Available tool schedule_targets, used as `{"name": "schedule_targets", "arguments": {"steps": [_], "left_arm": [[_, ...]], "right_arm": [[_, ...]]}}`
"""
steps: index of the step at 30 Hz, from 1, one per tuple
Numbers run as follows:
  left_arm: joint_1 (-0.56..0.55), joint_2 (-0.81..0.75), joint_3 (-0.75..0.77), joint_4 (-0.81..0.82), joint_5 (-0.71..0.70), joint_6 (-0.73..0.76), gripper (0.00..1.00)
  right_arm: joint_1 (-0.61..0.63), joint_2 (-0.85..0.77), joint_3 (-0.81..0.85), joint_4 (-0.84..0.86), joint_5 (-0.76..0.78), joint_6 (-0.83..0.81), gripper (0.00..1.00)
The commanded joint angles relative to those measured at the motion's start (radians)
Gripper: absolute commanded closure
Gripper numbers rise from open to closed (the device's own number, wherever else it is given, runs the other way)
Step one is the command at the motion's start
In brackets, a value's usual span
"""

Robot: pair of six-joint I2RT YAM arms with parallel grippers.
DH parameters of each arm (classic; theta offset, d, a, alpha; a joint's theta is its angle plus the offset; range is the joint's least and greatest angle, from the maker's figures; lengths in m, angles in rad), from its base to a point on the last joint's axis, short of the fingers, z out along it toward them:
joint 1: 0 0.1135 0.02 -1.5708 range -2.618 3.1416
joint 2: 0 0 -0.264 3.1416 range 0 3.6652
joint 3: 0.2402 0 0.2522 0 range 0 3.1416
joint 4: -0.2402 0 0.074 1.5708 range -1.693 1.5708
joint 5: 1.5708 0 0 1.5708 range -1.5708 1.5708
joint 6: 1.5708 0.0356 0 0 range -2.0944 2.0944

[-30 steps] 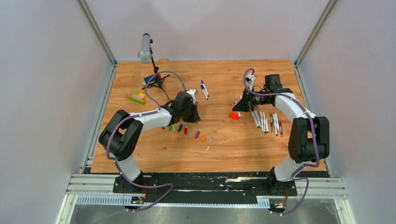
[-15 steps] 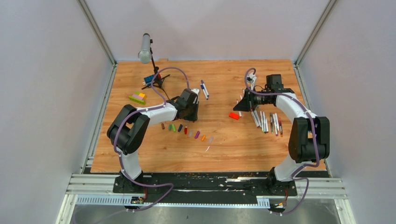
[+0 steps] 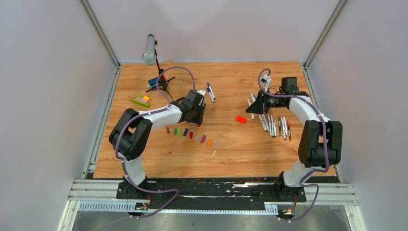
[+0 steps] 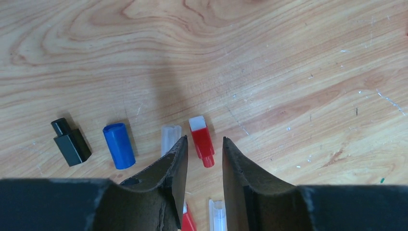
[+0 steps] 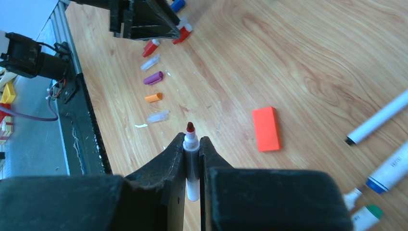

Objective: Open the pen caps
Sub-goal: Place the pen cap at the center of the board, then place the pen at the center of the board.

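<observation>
Table: its wooden top is being used as the surface on which every loose item is lying.
Left gripper: its jaws are being held apart low over the wood, and nothing is being pinched between them.
Red cap: it is being framed in the gap just beyond the left fingertips, lying flat; whether either finger is touching it cannot be told.
Neighbouring caps: a clear cap is being shown just left of the red one, with a blue cap and a black cap further left, each apart from the next.
Pen caps: in the top view they are being shown as a slanting row from left of centre down toward the lower middle, in several colours and clear.
Right gripper: its fingers are being pressed together on a pen, whose pale barrel is being clamped along them, with the dark red tip bare and projecting past the fingertips.
Loose pens: a cluster is being shown at the right of the top view, just below the right gripper; two more are lying at upper centre.
Orange-red block: it is being shown flat on the wood, right of the held tip and apart from it.
Microphone: it is being shown on a tripod at the upper left, with toy bricks just below.
</observation>
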Motion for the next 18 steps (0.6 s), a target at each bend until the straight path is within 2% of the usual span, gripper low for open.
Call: {"name": "schedule_targets", "arguments": {"steps": [1, 8, 15, 18], "left_arm": [[-0.005, -0.087, 0.023, -0.002, -0.016, 0.031, 0.61], [-0.004, -0.294, -0.092, 0.069, -0.053, 0.041, 0.6], [-0.005, -0.578, -0.324, 0.177, -0.145, 0.053, 0.42], [-0.003, -0.682, -0.413, 0.219, -0.171, 0.06, 0.25]], "right_arm": [[-0.042, -0.021, 0.028, -0.004, 0.02, -0.036, 1.0], [-0.069, 0.021, 0.111, -0.02, 0.298, -0.057, 0.98], [-0.069, 0.198, 0.317, -0.13, 0.569, -0.166, 0.97], [-0.069, 0.285, 0.417, -0.171, 0.633, -0.199, 0.95]]}}
